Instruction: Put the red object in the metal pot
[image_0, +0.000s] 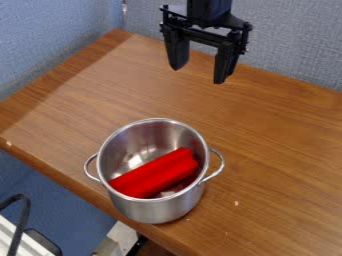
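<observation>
Resting slantwise inside the shiny round stainless-steel pot (152, 170), the bright red grooved plastic bar (155, 174) looks placed. Black gripper (197, 66) hangs above the wooden table (80, 90), jaws wide, empty. Bar seems light, rigid, slick; pinch mid-length across long sides.

A wooden counter (94, 95) with a warm brown grain fills most of the view, its near edge running diagonally. Behind it stands a blue fabric-like wall (54, 30). Below the counter's edge, at lower left, dark cables (16, 215) lie over a blue floor (60, 215).
</observation>
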